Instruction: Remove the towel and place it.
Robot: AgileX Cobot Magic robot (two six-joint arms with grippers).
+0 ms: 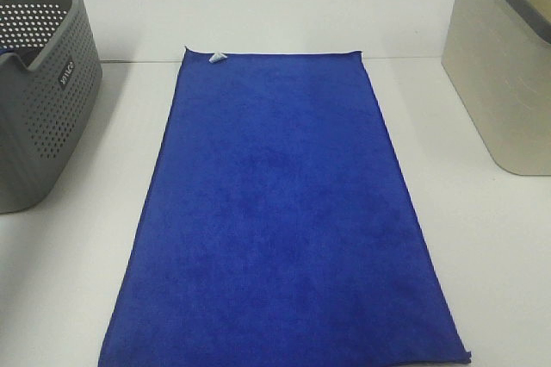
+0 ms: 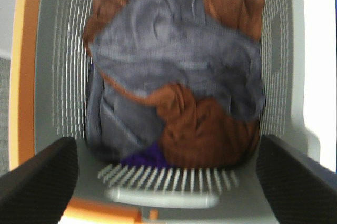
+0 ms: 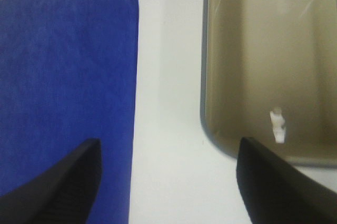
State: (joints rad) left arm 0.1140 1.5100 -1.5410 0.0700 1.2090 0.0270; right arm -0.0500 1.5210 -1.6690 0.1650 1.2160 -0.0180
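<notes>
Left gripper [image 2: 167,182] wide open, empty, over basket [image 2: 52,77]; right gripper [image 3: 168,182] wide open, empty, between towel [image 3: 63,77] and bin [image 3: 253,50].

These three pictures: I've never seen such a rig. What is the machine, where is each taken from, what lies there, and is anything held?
It is a robot with two arms, each ending in a pincer. One camera sits high above the white table; the other two sit on the wrists.

From above: a blue towel lies spread flat, its small white tag at a far corner. A grey perforated basket stands on the left, a beige bin on the right. No arm shows in this view.

The left wrist camera looks down into the basket at crumpled grey and brown cloths; the left pincer is open and holds nothing.

The right wrist camera shows the towel's edge and the bin, with a white scrap inside. The right pincer is open and empty too.
</notes>
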